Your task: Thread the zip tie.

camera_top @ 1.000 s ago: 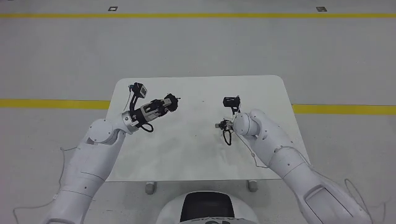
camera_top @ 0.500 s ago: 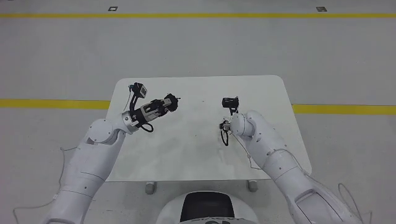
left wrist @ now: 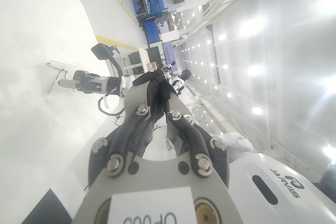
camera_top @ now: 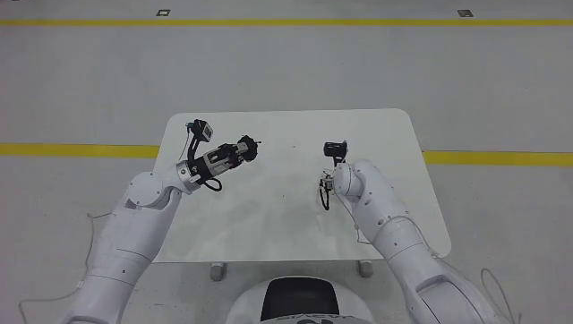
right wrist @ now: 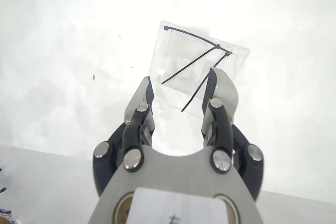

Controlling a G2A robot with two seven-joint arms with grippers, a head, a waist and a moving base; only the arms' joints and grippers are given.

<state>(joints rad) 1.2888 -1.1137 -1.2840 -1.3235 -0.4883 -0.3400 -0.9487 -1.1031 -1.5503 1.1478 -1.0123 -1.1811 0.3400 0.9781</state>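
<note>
Three black zip ties lie on a clear plastic plate point(right wrist: 183, 51) on the white table point(camera_top: 286, 225). One zip tie point(right wrist: 189, 33) curves across the plate's far side. A second point(right wrist: 189, 64) runs slantwise over the middle. The third point(right wrist: 196, 93) passes close to one pad of my right gripper point(right wrist: 179, 76). That gripper hovers open just above the plate's near edge, with nothing between its fingers. The left wrist view shows the same gripper point(left wrist: 61, 82) beside the plate point(left wrist: 56, 66). My left gripper point(camera_top: 254, 144) is held above the table's left half, shut point(left wrist: 157, 75), with something black bunched at its fingertips.
The table's far edge and rounded corner point(left wrist: 81, 4) lie beyond the plate. Small dark specks point(right wrist: 93, 77) dot the surface near the plate. The space between the two grippers is bare tabletop.
The right arm's elbow has drawn in toward the robot while its gripper stays over the plate. The left arm has not moved.
</note>
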